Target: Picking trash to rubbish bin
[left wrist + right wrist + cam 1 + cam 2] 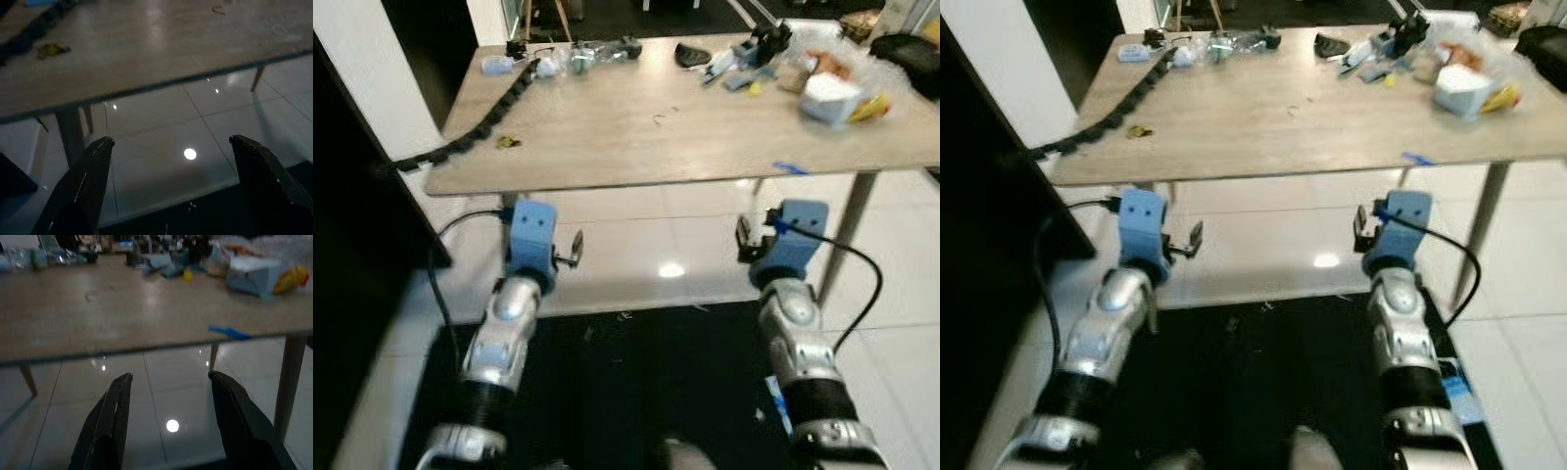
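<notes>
Your left pincer [171,147] is spread wide and holds nothing, hanging just short of the near edge of the worktop [656,127] over the glossy tiled floor [646,255]. Your right pincer [168,382] is also parted and empty, just short of the same edge, beside a blue strip [229,332] lying on that edge. The trash sits along the worktop's far side: a white carton [829,96], a yellow wrapper [869,108], crumpled plastic [578,57]. A black cable chain [480,127] trails off the left corner, a small yellow scrap [508,142] near it.

Wooden table [705,137], black cable chain [484,122] along its left edge, glossy tiled floor [646,255] beneath.
</notes>
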### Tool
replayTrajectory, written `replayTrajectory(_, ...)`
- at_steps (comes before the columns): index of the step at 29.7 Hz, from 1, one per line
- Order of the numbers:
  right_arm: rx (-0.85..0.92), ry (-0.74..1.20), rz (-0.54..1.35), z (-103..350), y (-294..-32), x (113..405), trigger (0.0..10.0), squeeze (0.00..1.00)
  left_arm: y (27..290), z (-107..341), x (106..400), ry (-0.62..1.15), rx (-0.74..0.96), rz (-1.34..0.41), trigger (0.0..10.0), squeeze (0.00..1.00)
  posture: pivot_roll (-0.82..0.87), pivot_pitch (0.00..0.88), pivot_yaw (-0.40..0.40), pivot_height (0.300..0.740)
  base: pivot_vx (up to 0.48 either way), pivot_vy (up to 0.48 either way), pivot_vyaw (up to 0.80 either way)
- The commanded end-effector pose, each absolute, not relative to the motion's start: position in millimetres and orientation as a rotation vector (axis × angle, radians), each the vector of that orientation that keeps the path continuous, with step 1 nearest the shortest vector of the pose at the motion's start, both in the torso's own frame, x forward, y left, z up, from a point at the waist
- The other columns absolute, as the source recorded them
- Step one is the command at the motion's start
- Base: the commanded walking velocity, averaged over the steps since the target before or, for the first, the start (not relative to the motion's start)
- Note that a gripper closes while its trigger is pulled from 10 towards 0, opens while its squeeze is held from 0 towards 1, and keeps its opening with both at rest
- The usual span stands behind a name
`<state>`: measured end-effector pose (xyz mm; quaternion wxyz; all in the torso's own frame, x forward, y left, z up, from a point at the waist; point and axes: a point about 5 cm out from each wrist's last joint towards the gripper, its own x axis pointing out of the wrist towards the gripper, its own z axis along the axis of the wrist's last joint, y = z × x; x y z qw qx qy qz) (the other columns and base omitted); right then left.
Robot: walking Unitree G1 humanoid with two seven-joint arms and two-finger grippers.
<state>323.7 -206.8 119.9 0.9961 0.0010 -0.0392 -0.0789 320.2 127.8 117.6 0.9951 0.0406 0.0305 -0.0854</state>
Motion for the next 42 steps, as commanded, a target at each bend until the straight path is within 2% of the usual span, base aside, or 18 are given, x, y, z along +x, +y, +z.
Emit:
replayTrajectory(1,0.017,-0.059,-0.152,114.8,-201.9,322.2,10.0,0.00,132.1,115.1,318.5,0.075,0.084,-0.160,10.0,0.00,-0.08,0.036,-0.003,0.740,0.274,0.000,0.00)
replayTrajectory(27,0.024,-0.079,-0.159,121.7,-201.6,324.8,10.0,0.00,134.1,116.8,319.5,0.076,0.088,-0.157,10.0,0.00,-0.08,0.053,0.001,0.740,0.271,0.000,0.00)
replayTrajectory(35,0.031,-0.183,-0.118,138.7,-196.4,325.7,10.0,0.00,132.3,119.9,320.5,0.068,0.087,-0.162,10.0,0.00,-0.08,0.052,0.006,0.740,0.269,0.000,0.00)
replayTrajectory(42,0.031,-0.192,-0.112,140.1,-195.0,326.0,10.0,0.00,129.6,123.3,321.9,0.057,0.083,-0.168,10.0,0.00,-0.07,0.052,0.007,0.740,0.270,0.000,0.00)
